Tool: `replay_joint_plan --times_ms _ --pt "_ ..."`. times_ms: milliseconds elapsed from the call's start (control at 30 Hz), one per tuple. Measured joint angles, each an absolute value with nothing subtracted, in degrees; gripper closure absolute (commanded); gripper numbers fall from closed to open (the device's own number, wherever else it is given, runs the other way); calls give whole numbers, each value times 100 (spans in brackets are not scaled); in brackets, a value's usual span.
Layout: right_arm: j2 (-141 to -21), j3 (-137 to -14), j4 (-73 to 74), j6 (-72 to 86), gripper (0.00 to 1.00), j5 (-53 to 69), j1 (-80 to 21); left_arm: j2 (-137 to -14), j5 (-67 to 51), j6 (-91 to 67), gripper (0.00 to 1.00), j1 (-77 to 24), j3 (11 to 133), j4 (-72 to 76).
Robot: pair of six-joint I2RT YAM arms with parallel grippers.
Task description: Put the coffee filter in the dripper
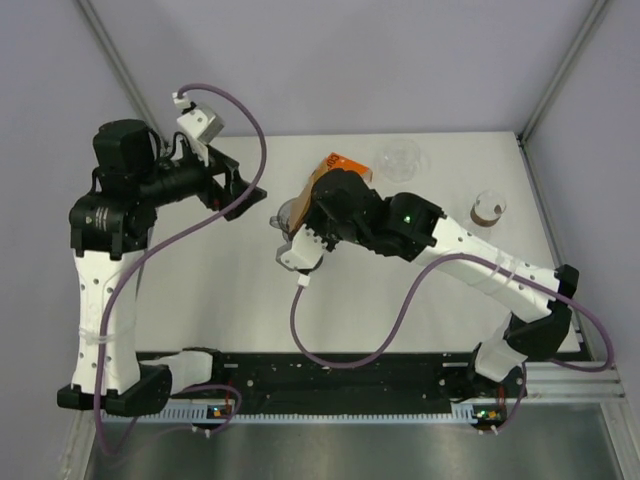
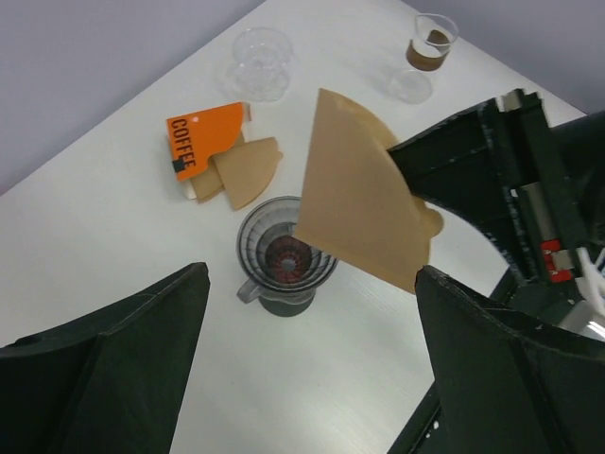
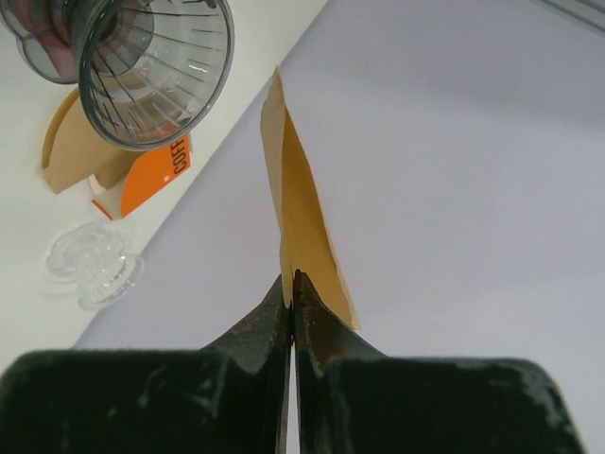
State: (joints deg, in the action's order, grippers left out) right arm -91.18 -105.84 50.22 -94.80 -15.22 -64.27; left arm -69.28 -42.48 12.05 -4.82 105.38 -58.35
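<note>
The white tabletop [image 1: 220, 300] fills the middle of the top view, with the left arm [image 1: 105, 270] rising along its left side and the right arm [image 1: 480, 260] reaching in from the right toward the centre. The left fingers [image 2: 123, 359] are spread wide apart and grip nothing; in the left wrist view they frame the scene from the two lower corners, with the dripper and filter showing in the gap between them. The right fingers [image 3: 265, 340] are pressed together on the lower edge of the coffee filter [image 2: 354, 203], a flat brown paper fan held up in the air above the tabletop, edge-on in the right wrist view. Seen from the left wrist, the filter overlaps the right side of the dripper's rim, but it is not inside the dripper. The dripper [image 2: 284, 255] is a smoky, ribbed cone standing upright on the tabletop (its inside looks reddish at the bottom). Behind it lies an orange packet [image 2: 203, 137] printed with the word COFFEE, and loose filters [image 2: 248, 170] fan out from the packet's open end toward the dripper. Farther back stands a clear glass vessel [image 2: 262, 61], and well off to the right a small glass cup [image 2: 430, 43] with a brown band.
</note>
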Motion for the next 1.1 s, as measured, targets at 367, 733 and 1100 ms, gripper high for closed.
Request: replay_joint_plan --times_ms 367,733,1100 --pt "-9155 -10208 4425 -10506 100 -2386 -6820 -7481 -3332 622 7 -1710 10444 -5701" --pt "-9157 -9972 4066 -10895 100 -2764 -6928 -7642 -2532 296 11 -2375 10436 -5564" --pt "-9231 -9972 3935 -10995 100 -2950 -6965 -7830 -1284 438 51 -2676 10304 -5371"
